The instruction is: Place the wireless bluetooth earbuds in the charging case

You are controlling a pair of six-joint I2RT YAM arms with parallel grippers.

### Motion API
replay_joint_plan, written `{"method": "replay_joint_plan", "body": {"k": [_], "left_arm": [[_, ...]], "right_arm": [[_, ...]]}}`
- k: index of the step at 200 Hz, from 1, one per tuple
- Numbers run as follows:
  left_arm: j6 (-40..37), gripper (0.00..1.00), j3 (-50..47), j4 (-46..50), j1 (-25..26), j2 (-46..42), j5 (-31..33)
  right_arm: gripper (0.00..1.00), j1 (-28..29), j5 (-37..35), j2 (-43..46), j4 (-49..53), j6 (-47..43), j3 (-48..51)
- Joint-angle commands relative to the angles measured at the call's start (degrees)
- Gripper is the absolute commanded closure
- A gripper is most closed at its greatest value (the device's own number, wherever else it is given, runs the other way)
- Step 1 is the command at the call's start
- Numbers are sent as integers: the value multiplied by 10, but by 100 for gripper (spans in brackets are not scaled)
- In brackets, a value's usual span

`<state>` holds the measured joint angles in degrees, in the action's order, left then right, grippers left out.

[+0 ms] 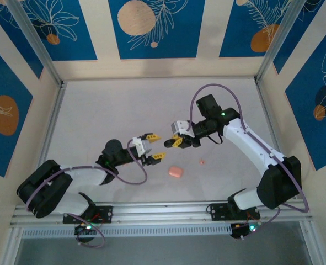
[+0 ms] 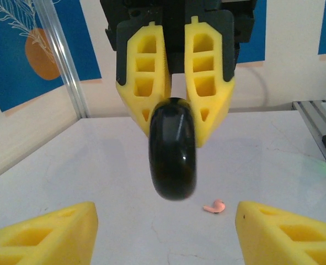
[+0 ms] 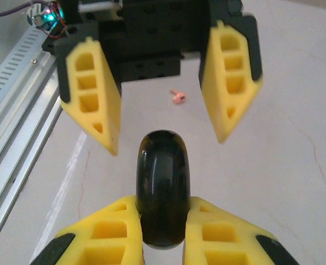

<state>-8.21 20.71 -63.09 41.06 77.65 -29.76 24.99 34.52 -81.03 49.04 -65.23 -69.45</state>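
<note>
My right gripper [image 3: 163, 212] is shut on a glossy black oval charging case [image 3: 163, 171], closed and held edge-on above the table. In the left wrist view the same case [image 2: 172, 154] hangs from the right gripper [image 2: 176, 118]. My left gripper [image 2: 165, 234] faces it and is open, its fingers [image 3: 96, 99] wide on either side of the case's free end without touching it. From above, the left gripper [image 1: 155, 147] and the right gripper [image 1: 172, 142] meet tip to tip at mid-table. A pink wireless bluetooth earbud is in view on the table.
The small pink comma-shaped earbud [image 2: 214, 207] lies on the white table [image 1: 107, 110], also seen from above [image 1: 202, 162]. A larger pink lump [image 1: 175, 171] lies nearer the front. An aluminium rail [image 1: 163, 210] runs along the near edge; patterned walls enclose the table.
</note>
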Motion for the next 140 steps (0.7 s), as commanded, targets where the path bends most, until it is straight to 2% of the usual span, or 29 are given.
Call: {"method": "replay_joint_plan", "body": {"k": [1,24,67,105,140], "left_arm": [[-21,33,-6,22,4,-19,30],[-31,31,-4,59,4,-28,72],[-38,30,23,170,4,-45,133],[-34,29,44,243,5,-54,171],[-31,32,76,337,5,-61,199]], "right_arm": [[95,-20,-24,-31,72,41,-33],[94,-48,-58,-75,104,104,-63],[93,-109,-46,-174,138,215,-130],[94,-154,-38,-253,139,256,-162],[94,-191,-61,-340,192,268,-217]]}}
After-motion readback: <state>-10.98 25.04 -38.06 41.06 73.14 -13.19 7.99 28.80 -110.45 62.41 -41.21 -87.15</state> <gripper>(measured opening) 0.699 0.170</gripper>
